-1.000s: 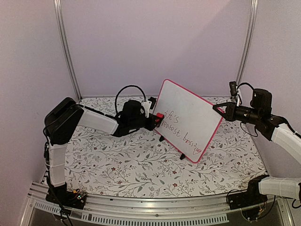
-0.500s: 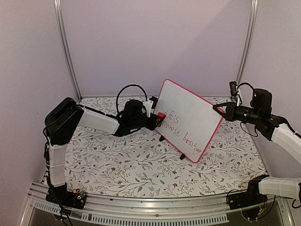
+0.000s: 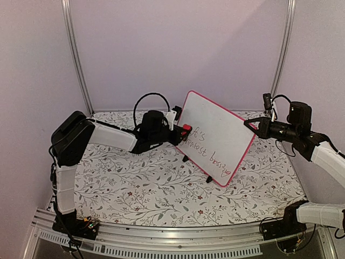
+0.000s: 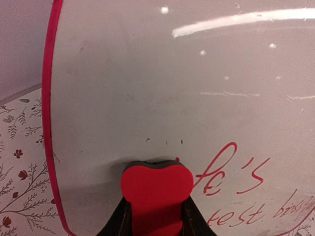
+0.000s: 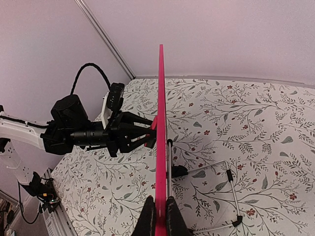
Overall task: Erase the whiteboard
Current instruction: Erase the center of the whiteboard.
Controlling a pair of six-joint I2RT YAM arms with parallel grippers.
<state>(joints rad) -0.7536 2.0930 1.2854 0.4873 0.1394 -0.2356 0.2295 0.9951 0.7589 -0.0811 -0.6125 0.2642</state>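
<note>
The whiteboard (image 3: 218, 135) stands tilted on the floral table, white with a red-pink frame and red handwriting (image 3: 207, 154) on its lower half. My left gripper (image 3: 182, 131) is shut on a red eraser (image 4: 156, 189) whose felt edge presses against the board face just left of the writing (image 4: 231, 172). My right gripper (image 5: 159, 214) is shut on the whiteboard's red frame edge (image 5: 160, 128) at its right corner (image 3: 251, 128). In the right wrist view the board is edge-on, its wire stand (image 5: 231, 196) behind it.
Floral-patterned table surface (image 3: 151, 183) bounded by lilac walls and two metal posts (image 3: 75, 59). The board's black feet (image 3: 208, 179) rest on the table. A metal rail (image 3: 161, 237) runs along the near edge by the arm bases.
My left gripper has carried the eraser slightly up and right across the board's left part. The right arm and the board have stayed put.
</note>
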